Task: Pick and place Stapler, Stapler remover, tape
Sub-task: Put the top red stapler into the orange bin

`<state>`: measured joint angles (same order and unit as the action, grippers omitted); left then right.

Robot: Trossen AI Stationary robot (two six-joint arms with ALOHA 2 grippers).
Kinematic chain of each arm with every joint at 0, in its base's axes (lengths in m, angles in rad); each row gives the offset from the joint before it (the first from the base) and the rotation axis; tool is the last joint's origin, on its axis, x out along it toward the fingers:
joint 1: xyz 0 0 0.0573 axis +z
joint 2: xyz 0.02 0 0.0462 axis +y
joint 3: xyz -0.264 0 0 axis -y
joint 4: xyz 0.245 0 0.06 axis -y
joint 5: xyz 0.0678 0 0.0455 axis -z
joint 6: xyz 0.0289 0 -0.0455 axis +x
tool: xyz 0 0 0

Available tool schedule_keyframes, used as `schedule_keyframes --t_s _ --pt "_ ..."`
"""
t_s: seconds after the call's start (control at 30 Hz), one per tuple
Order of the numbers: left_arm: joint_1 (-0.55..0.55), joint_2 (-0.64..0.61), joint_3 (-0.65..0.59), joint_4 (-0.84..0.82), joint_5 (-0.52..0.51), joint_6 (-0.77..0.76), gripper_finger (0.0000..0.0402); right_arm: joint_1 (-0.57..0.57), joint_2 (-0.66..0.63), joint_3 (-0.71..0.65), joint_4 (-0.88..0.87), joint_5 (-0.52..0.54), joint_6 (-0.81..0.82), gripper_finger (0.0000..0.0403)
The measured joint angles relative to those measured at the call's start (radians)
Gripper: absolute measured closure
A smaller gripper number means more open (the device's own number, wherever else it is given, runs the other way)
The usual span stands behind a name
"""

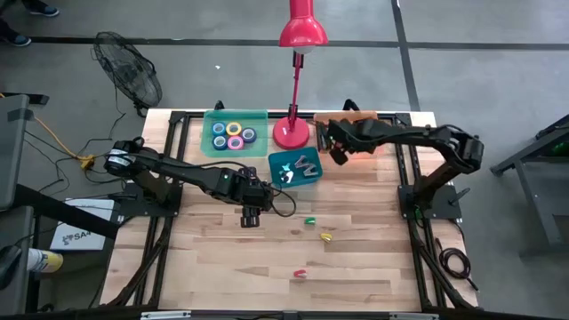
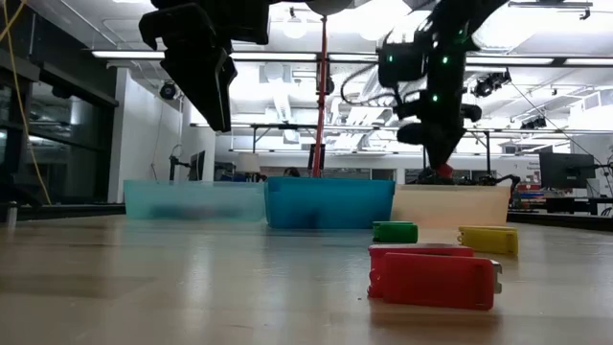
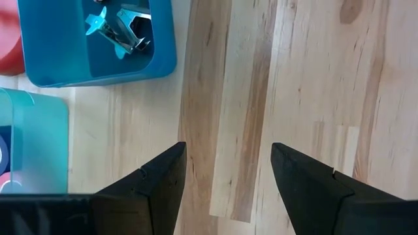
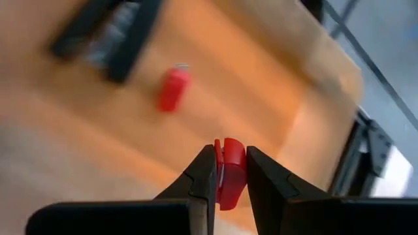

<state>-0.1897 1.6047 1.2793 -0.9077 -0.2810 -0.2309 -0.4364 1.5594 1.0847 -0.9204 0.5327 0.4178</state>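
My right gripper [image 1: 338, 153] hangs over the orange tray [image 1: 363, 149] at the back right, shut on a small red stapler [image 4: 228, 171]. Another red stapler [image 4: 173, 88] lies on that tray's floor. My left gripper [image 1: 249, 216] hovers open over bare table near the middle, nothing between its fingers [image 3: 157, 189]. Stapler removers [image 3: 121, 29] lie in the blue tray [image 1: 311, 178]. Tape rolls [image 1: 233, 133] lie in the green tray [image 1: 258, 117]. A green stapler [image 1: 310, 220], a yellow one [image 1: 326, 236] and a red one [image 1: 300, 274] lie flat on the table. My right gripper pinches the small red stapler between its two fingers, which press on its two flat sides [image 4: 222, 186]. Its end sticks out past the fingertips. The fingers slant downward from above. The stapler is lifted clear above the orange tray.
A red desk lamp [image 1: 292, 132] stands between the green and orange trays, its shade [image 1: 303, 31] over the far edge. A dark blurred thing [image 4: 108, 32] shows beyond the orange tray's floor. Open table lies toward the near edge, around the three loose staplers.
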Motion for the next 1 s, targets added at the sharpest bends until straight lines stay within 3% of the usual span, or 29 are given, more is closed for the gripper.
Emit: schedule_keyframes --t_s 0.5,0.83,1.0 --pt "0.0 0.0 0.0 -0.002 0.0 -0.098 0.0184 -0.224 0.155 0.0 0.173 0.017 -0.191 0.0347" --pt "0.0 0.0 0.0 -0.001 0.0 -0.142 0.0184 -0.265 0.25 0.0 0.235 0.081 -0.35 0.0346" --pt "0.0 0.0 0.0 -0.001 -0.002 -0.16 0.0184 -0.265 0.269 0.0 0.303 0.078 -0.347 0.0346"
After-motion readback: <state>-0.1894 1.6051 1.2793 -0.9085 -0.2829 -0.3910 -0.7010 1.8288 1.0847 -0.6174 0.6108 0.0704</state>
